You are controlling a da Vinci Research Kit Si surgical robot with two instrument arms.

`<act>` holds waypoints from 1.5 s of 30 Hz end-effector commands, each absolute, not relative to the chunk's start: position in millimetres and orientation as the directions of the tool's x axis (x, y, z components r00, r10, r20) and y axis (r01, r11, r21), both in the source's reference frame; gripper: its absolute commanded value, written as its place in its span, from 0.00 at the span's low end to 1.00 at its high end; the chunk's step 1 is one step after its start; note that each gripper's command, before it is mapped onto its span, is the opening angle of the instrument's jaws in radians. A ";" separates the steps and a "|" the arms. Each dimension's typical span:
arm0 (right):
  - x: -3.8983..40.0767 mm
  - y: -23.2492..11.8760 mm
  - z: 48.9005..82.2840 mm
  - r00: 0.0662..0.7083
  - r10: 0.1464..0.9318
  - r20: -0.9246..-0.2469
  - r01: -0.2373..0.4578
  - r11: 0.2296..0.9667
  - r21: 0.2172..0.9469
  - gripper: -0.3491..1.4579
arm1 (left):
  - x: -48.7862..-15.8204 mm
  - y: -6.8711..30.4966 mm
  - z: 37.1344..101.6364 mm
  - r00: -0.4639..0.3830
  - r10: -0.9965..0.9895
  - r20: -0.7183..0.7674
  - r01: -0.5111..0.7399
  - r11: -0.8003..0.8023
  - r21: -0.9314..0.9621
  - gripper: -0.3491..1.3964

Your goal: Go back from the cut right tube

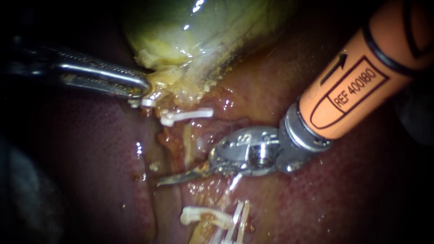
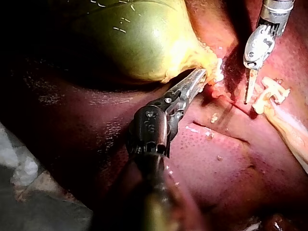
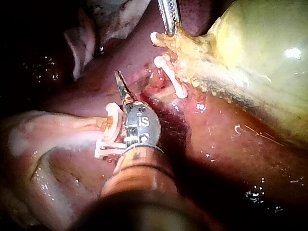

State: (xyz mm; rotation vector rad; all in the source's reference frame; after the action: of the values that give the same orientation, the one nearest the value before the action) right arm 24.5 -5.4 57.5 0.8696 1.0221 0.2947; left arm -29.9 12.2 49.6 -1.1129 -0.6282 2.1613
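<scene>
Step in hand: the withdrawal, not yet begun. Orange-shafted right instrument [image 1: 169,179] has its thin steel blades pressed together and empty, the tip lying low over the wet red liver [image 1: 361,199]. The pale, stringy cut tube [image 1: 187,144] sits just beside the blades, between the far white plastic clip [image 1: 185,115] and the near white clips [image 1: 205,216]. Silver left instrument [image 1: 143,88] pinches the frayed edge of the yellow-green gallbladder [image 1: 190,40]. Next, I reckon: draw the blades straight back to the right, clear of the clips.
</scene>
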 end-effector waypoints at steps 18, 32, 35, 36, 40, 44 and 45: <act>25.1 -5.7 57.1 0.503 0.677 -0.537 0.075 0.584 0.808 0.89 | -29.7 12.3 49.6 -0.455 0.704 -0.545 -0.303 -0.698 -0.649 0.00; 16.6 -5.4 57.2 0.508 0.443 -0.738 -0.146 0.889 0.434 0.98 | -29.5 12.5 49.8 -0.455 0.703 -0.546 -0.301 -0.699 -0.649 0.00; 14.2 -4.6 57.4 0.567 0.375 -0.734 -0.142 0.922 0.361 0.98 | -29.5 12.5 49.8 -0.456 0.703 -0.546 -0.301 -0.699 -0.649 0.00; 13.5 -4.4 57.4 0.583 0.362 -0.727 -0.143 0.927 0.347 0.98 | -29.5 12.5 49.8 -0.456 0.703 -0.546 -0.301 -0.699 -0.649 0.00; 10.6 -2.8 57.0 0.645 0.303 -0.702 -0.135 0.949 0.285 0.98 | -29.5 12.5 49.8 -0.456 0.703 -0.546 -0.301 -0.699 -0.649 0.00; 8.7 -1.5 56.3 0.665 0.281 -0.692 -0.144 0.957 0.250 0.98 | -29.5 12.5 49.8 -0.456 0.703 -0.546 -0.301 -0.699 -0.649 0.00; 8.4 -1.2 56.1 0.668 0.278 -0.691 -0.143 0.958 0.247 0.98 | -29.5 12.5 49.9 -0.456 0.703 -0.546 -0.301 -0.699 -0.649 0.00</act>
State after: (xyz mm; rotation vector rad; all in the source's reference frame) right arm 8.2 -1.0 55.9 0.1717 0.8023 0.2355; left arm -29.5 12.5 49.9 -1.1176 -0.6302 2.1677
